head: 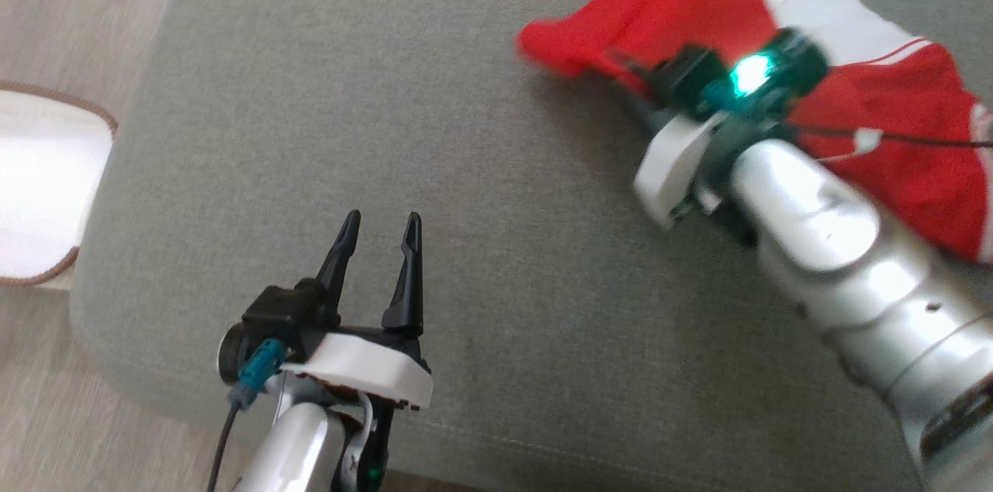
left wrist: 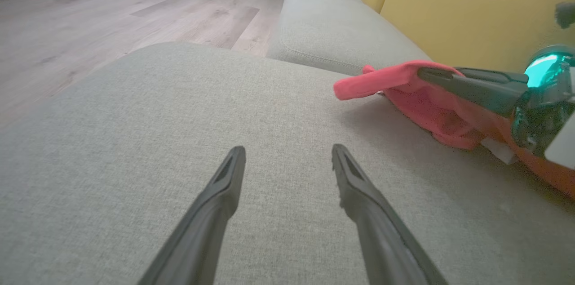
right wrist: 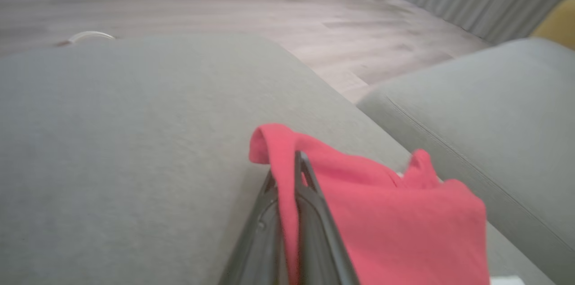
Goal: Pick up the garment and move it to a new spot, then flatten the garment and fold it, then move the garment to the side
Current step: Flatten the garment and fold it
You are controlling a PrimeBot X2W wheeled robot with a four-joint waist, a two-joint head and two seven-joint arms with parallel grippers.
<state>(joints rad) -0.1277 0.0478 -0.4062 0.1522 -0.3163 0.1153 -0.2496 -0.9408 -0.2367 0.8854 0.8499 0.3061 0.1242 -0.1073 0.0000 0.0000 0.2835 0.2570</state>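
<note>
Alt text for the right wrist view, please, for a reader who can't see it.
The right gripper is shut on a fold of the red garment, which trails to the right over a grey cushion. Wooden floor lies beyond.

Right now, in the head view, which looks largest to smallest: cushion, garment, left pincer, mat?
1. cushion
2. garment, cut by the frame edge
3. left pincer and mat: these look alike. The pincer is nearer the camera and the mat is cut off, so I leave them unranked.
</note>
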